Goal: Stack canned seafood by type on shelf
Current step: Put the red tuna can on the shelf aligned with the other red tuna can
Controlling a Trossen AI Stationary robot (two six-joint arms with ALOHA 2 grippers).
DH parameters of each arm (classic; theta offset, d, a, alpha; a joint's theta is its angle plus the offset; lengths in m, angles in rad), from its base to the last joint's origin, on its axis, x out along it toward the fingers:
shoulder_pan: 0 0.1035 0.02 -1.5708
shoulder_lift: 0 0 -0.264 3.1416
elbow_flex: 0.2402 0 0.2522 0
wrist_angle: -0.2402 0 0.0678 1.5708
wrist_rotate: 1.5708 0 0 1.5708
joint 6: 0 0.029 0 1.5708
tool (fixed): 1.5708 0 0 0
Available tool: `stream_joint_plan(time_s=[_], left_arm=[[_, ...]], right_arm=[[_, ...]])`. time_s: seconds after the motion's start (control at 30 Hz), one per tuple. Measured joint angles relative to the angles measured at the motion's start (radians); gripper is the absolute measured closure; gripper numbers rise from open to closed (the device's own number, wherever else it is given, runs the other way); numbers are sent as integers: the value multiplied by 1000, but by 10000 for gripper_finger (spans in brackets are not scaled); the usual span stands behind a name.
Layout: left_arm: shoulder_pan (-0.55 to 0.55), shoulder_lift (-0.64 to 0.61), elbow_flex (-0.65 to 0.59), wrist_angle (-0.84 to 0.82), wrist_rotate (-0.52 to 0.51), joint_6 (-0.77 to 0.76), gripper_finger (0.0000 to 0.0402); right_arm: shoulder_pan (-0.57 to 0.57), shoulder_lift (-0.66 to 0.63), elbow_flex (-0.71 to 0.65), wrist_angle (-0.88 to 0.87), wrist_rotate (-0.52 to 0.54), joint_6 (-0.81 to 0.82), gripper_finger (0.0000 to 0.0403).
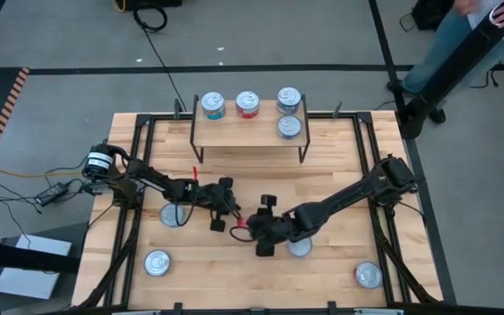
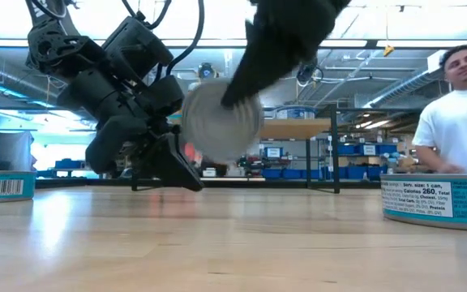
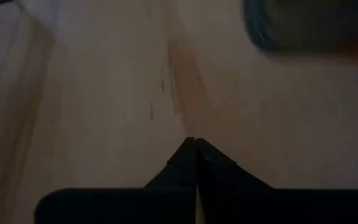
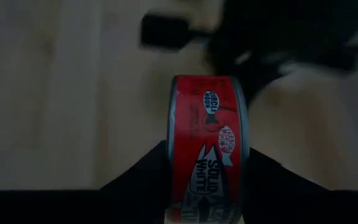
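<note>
A red tin (image 4: 209, 146) is seen between the two fingers of the right claw (image 4: 207, 186), turned on its edge so that the label faces the wrist camera; the fingers sit against both flat faces, so the tin is judged to be grasped. In the low view the same tin (image 2: 221, 120) shows its silver end, raised clear of the bench (image 2: 233, 243) near the middle of the frame. From above, the right claw (image 1: 250, 227) lies just below the centre of the picture.

The left claw (image 3: 196, 149) is clenched with nothing in it, parked just left of centre in the overhead picture.

The shelf (image 1: 245, 131) stands at the upper middle and already carries four tins: a teal one (image 1: 212, 106), a red one (image 1: 248, 104) and two blue ones (image 1: 289, 99) (one in front of the other). Other tins are left on the bench, one at the lower left (image 1: 157, 262), one at the lower right (image 1: 368, 276) and one close by each arm.

The step in hand appears to be carrying the red tin to its match. It would be done well if the tin were turned flat before release, centred over the red one on the shelf, and lowered gently so neighbouring tins are not knocked.
</note>
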Motion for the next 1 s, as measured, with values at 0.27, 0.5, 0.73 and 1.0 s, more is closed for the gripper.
stream_joint_plan(time_s=[0.27,0.5,0.73,1.0], left_arm=[[0,0,1,10,24,-2,396],[-16,0,1,28,46,-5,396],[-33,0,0,68,56,-1,396],[-34,0,0,67,58,0,396]], right_arm=[[-1,-14,193,-350,389,-212,253],[-115,-14,224,-294,560,-535,253],[-298,-12,221,-199,543,-742,253],[-442,-12,147,-67,435,-893,253]])
